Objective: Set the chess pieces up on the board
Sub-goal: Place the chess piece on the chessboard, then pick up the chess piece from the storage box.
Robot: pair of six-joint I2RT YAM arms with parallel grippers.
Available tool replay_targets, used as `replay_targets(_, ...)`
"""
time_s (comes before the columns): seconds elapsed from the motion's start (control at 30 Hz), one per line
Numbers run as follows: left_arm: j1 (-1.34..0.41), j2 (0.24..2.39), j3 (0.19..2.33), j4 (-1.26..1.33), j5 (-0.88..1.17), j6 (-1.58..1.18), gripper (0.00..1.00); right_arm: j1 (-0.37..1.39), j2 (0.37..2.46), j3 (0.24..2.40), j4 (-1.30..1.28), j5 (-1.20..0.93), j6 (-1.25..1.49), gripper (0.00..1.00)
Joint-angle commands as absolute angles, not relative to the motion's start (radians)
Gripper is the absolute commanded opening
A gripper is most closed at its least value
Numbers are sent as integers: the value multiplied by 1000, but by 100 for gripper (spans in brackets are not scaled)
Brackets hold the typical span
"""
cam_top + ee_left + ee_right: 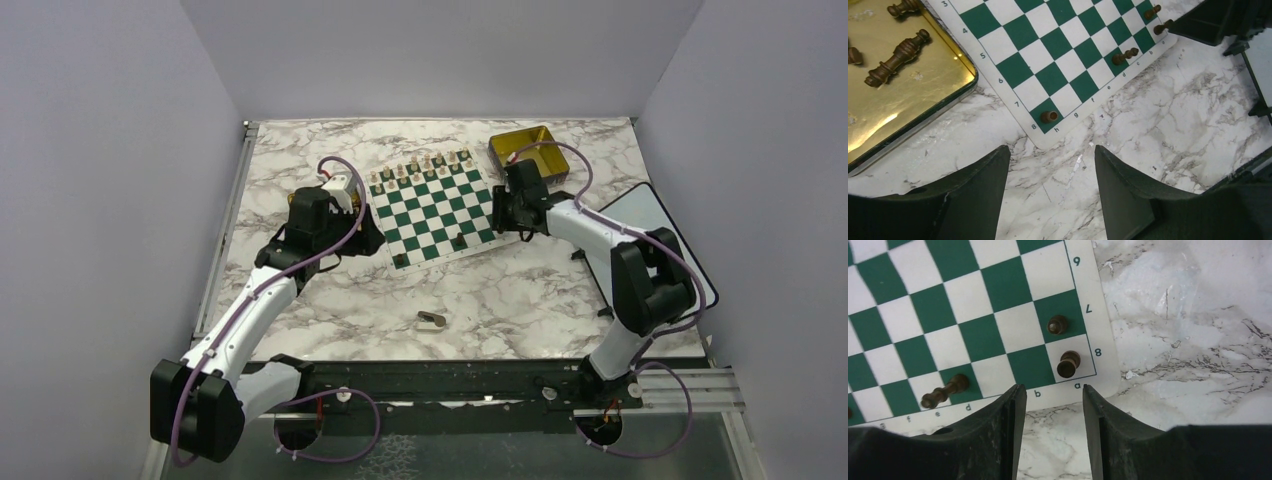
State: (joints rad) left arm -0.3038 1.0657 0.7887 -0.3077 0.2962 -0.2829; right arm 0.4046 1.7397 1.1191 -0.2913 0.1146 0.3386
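While the right gripper (pixel 1052 395) hangs just off the corner of the board (pixel 998 335), jaws apart and empty, the dark corner piece (pixel 1068 364) stands upright on its square. I'd lift straight up and back, clear of it. The left gripper (pixel 1050 155), also parted and empty, moves beside the gold tin (pixel 955 95) holding more dark pieces (pixel 898 57).
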Motion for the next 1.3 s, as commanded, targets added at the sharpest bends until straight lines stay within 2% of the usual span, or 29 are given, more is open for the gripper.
replay_targets(0.0, -305, 1089, 814, -323, 139, -300, 62, 399, 1624, 1148, -358, 50, 328, 51)
replay_targets(0.13, -303, 1131, 881, -381, 13, -316, 59, 399, 1532, 1108, -341, 5, 315, 52)
replay_targets(0.27, -271, 1199, 972, -453, -81, -327, 51, 399, 1449, 1080, -332, -105, 299, 52)
replay_targets(0.4, -218, 1265, 1037, -492, -144, -333, 50, 400, 1374, 1035, -311, -206, 325, 52)
replay_targets(0.6, -76, 1365, 1108, -462, -164, -334, 45, 400, 1286, 976, -302, -312, 356, 52)
replay_targets(0.7, -33, 1442, 1153, -459, -170, -337, 39, 400, 1228, 940, -276, -337, 375, 52)
replay_targets(0.87, -9, 1561, 1203, -423, -183, -326, 36, 400, 1147, 866, -146, -374, 454, 51)
replay_targets(0.97, -9, 1606, 1225, -405, -201, -322, 36, 399, 1120, 868, -148, -367, 459, 51)
replay_targets(1.07, 26, 1654, 1239, -397, -210, -328, 30, 400, 1094, 862, -162, -363, 446, 52)
replay_targets(1.27, 41, 1740, 1264, -394, -207, -325, 30, 399, 1065, 851, -181, -354, 439, 51)
